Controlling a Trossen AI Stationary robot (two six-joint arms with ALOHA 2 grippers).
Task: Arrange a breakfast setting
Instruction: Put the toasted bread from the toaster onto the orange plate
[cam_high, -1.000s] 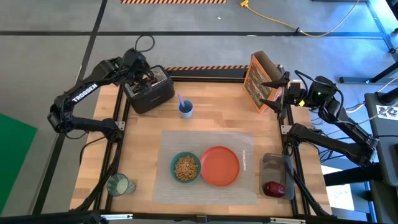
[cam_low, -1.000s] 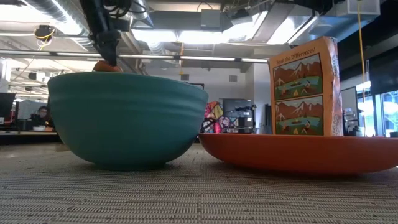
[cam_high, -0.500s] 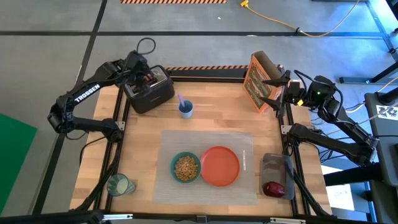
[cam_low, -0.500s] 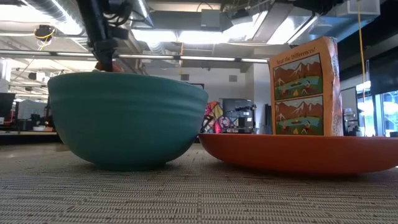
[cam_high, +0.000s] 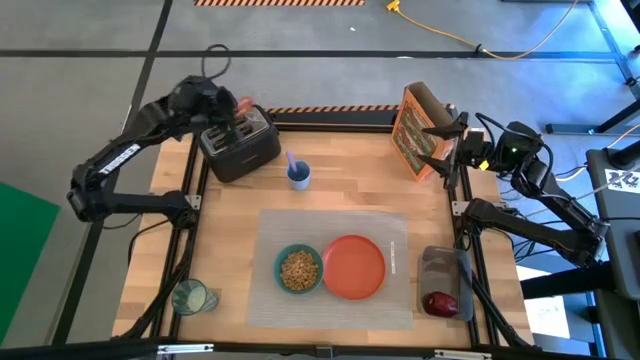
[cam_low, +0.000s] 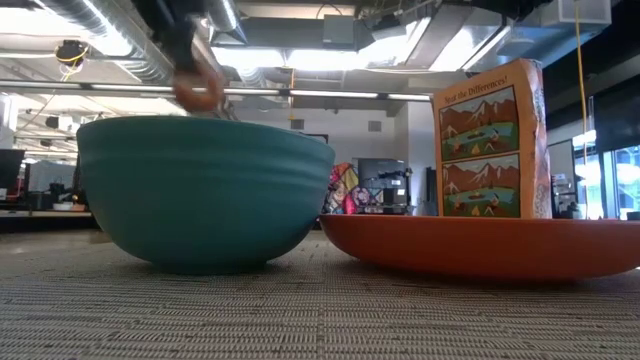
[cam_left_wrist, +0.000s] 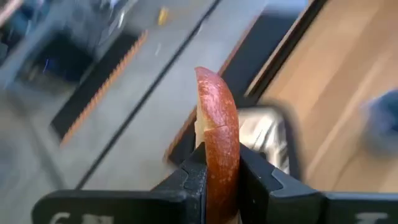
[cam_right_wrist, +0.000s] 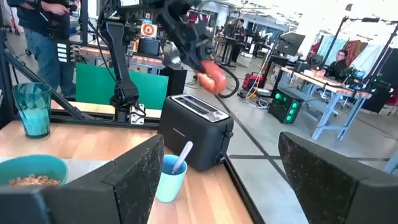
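My left gripper (cam_high: 236, 106) is shut on a toast slice (cam_left_wrist: 217, 137) and hangs above the dark toaster (cam_high: 240, 145) at the table's far left. The right wrist view shows the toast slice (cam_right_wrist: 213, 78) clear above the toaster's slots (cam_right_wrist: 199, 111). A grey placemat (cam_high: 335, 295) carries a teal bowl (cam_high: 298, 268) of cereal and an orange-red plate (cam_high: 353, 266). The glass (cam_high: 190, 297) stands at the near left. The dark-red apple (cam_high: 440, 303) lies at the near right. A spoon (cam_high: 291, 161) stands in a blue cup (cam_high: 299, 177). My right gripper (cam_high: 440, 140) waits open beside the cereal box (cam_high: 412, 130). My left gripper pinches the toast slice between its two fingers (cam_left_wrist: 194, 180), one on each flat face, at the slice's end nearest the wrist (cam_left_wrist: 219, 177). The fingers slant down from the far left. The slice sticks out beyond the fingertips, edge-on and lifted clear of the toaster.
A grey tray (cam_high: 445, 270) at the near right edge holds the apple. The black frame rails (cam_high: 190, 200) run along the table's sides. Bare wood lies between the toaster and the placemat.
My left gripper has shut on the toast slice in the toaster's slot, then risen and drawn back toward the table's far left, tipping its fingers closer to level. The slice has come up out of the toaster and hangs clear above it.
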